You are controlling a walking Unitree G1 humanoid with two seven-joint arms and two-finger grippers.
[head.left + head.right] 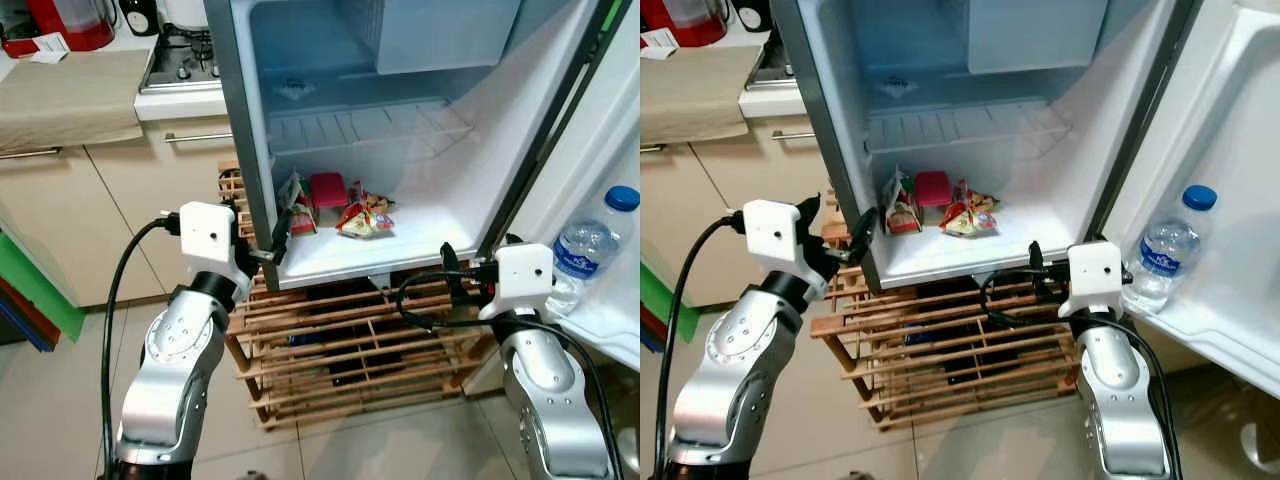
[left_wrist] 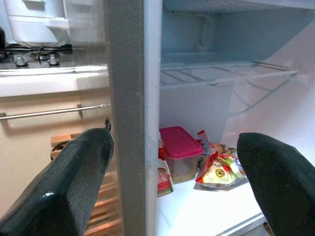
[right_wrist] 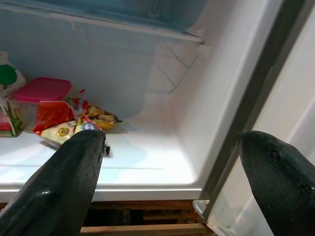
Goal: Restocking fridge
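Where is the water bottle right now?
The water bottle with the blue cap stands upright in the open fridge door's shelf, on the robot's right in the eye views, just beyond the right gripper.

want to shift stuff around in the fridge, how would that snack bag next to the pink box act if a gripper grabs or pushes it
The snack bag looks crinkled and puffy, so it would probably crumple under the fingers rather than hold its shape. It seems light for its size and lies flat on the smooth white fridge floor, so a push would likely slide it instead of tipping it. Its glossy film may be slippery.
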